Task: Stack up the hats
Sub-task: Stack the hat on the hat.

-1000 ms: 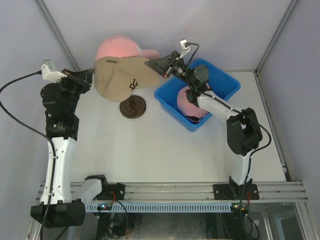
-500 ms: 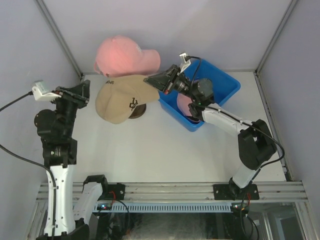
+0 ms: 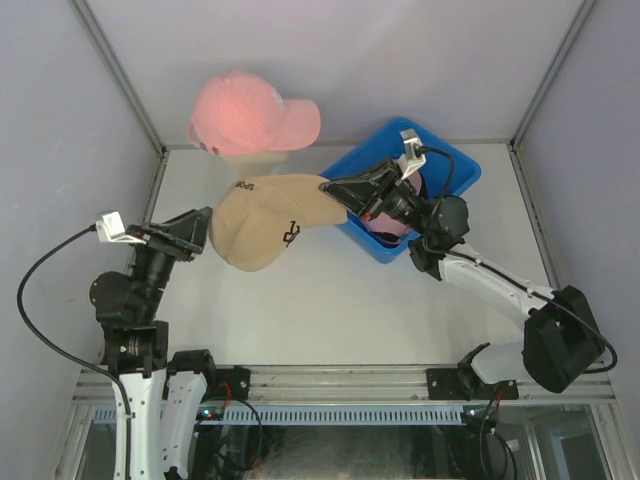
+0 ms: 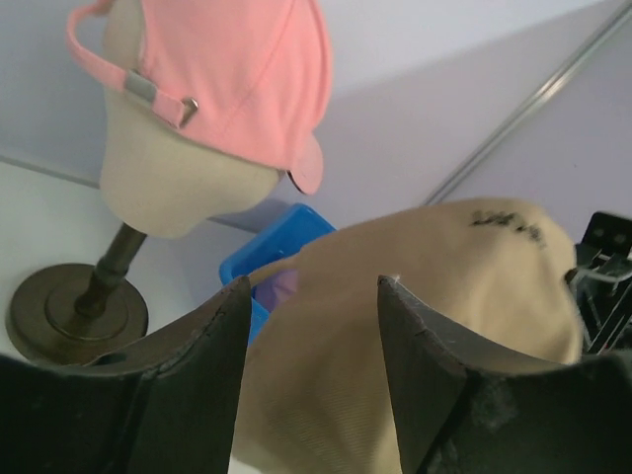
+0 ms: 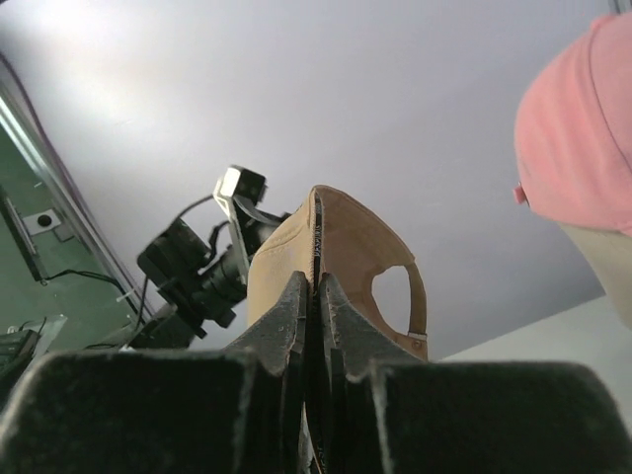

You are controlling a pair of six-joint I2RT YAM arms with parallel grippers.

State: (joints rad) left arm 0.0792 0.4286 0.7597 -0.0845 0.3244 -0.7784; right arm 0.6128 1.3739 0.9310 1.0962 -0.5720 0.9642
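Pretty clearly a robot lab test cell: a white table (image 3: 300, 320) is boxed in by plain grey walls (image 3: 400, 60), an aluminium rail (image 3: 340, 378) is run along the bottom of the frame, and loose cables (image 3: 19, 297) are seen trailing at lower left.

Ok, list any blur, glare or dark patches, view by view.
Top external: evenly lit, sharp, pink cap slightly washed out. Left wrist: left pincer dark and soft, tan cap blurred. Right wrist: right pincer a dark blur, wall glare upper left.
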